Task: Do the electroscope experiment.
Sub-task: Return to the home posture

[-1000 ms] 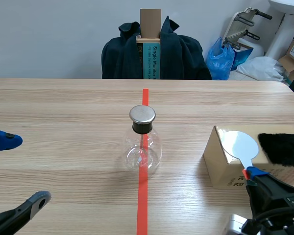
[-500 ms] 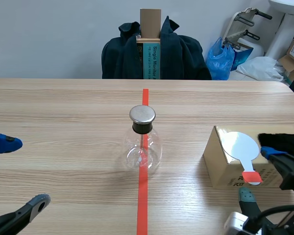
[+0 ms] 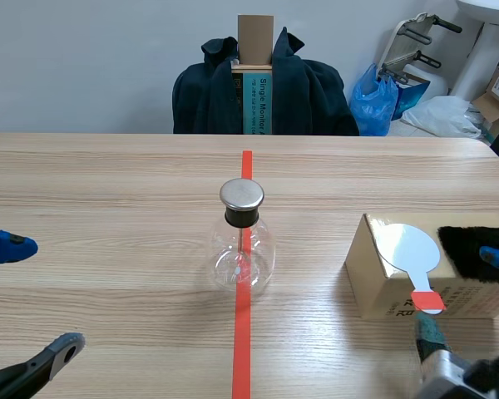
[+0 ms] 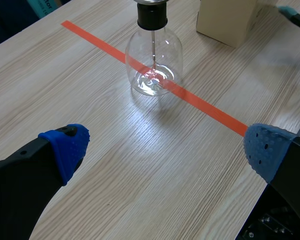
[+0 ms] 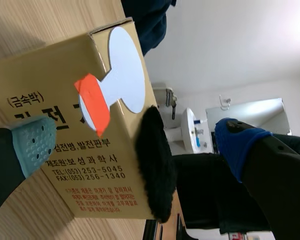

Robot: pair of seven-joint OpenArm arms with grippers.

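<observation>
At the centre of the scene view, I see the electroscope flask standing upright on the orange-red tape line. It is clear glass with a black neck and a flat metal cap. At the lower left of the frame, the left gripper is released, with its fingers wide apart and nothing between them. It is well apart from the flask. At the right of the frame a cardboard box rests on the table. A white paddle lies flat on the box top, and its orange-red tab overhangs the near edge. A black fur pad lies just beside the paddle, toward the right edge of the frame. The right gripper is released at the lower right, with one pad below the tab and the other over the fur pad.

In the left wrist view, the left gripper is spread wide and grasps nothing. The electroscope flask stands ahead of it on the tape line, and the cardboard box is beyond the flask.

In the right wrist view, the right gripper is spread and grasps nothing. The cardboard box is directly ahead of it. The white paddle, its orange-red tab and the black fur pad lie ahead of the gap between the fingers. I cannot tell whether a pad touches the box.
</observation>
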